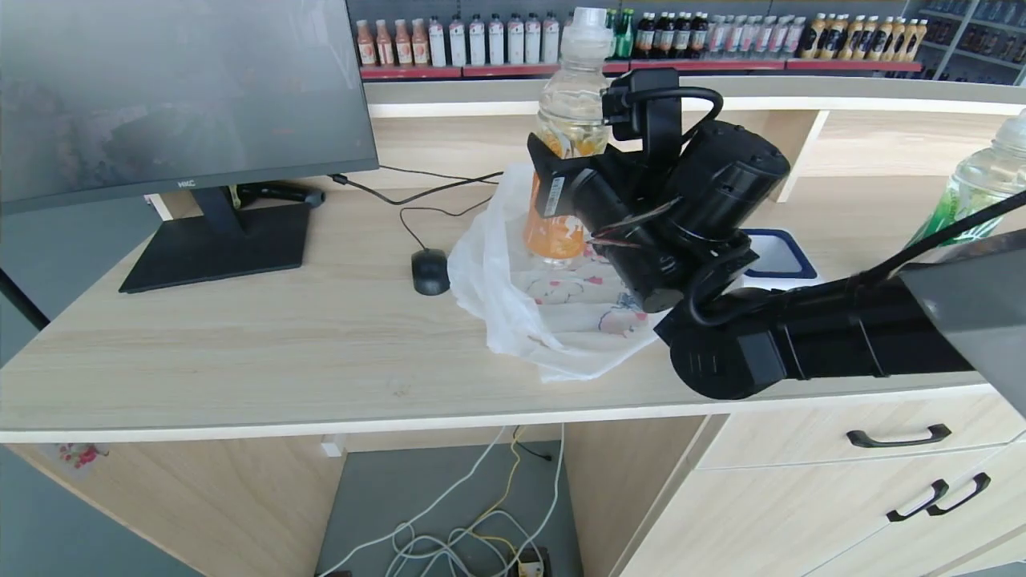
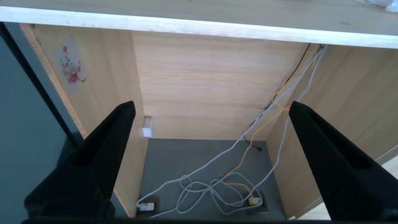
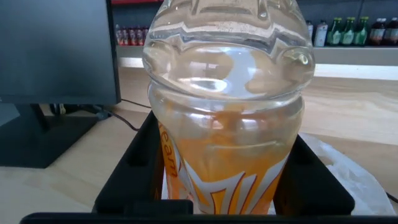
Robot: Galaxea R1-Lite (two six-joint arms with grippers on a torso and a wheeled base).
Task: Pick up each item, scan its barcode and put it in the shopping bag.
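Right hand: clamped on orange bottle, held upright over 12 o'clock edge of bag, likely for lowering in.
Left hand: held apart, parked in front of bench.

The right pincer grips a clear plastic bottle with an orange label and holds it upright. The bottle's bottom sits at the mouth of a thin white plastic shopping bag lying on the pale wooden bench. A small black mouse lies just beside the bag.
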